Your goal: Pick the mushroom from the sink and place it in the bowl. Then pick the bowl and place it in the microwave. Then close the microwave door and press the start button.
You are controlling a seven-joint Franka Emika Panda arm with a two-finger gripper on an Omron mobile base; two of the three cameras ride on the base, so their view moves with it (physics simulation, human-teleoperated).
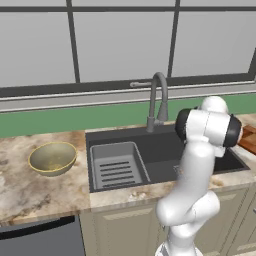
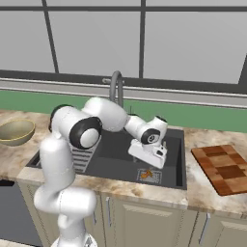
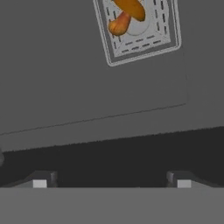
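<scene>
The mushroom, an orange-brown lump, lies on the square drain grate on the floor of the dark sink. In the right base view the mushroom is at the basin's front right. My gripper hangs open just above and behind it, fingers down, nothing between them. In the hand view the gripper sits well short of the mushroom. The tan bowl stands empty on the counter left of the sink. The microwave and its door are out of view.
A ribbed drainer tray fills the sink's left part, and a curved faucet rises behind the basin. A wooden cutting board lies on the counter to the right. A window spans the back wall.
</scene>
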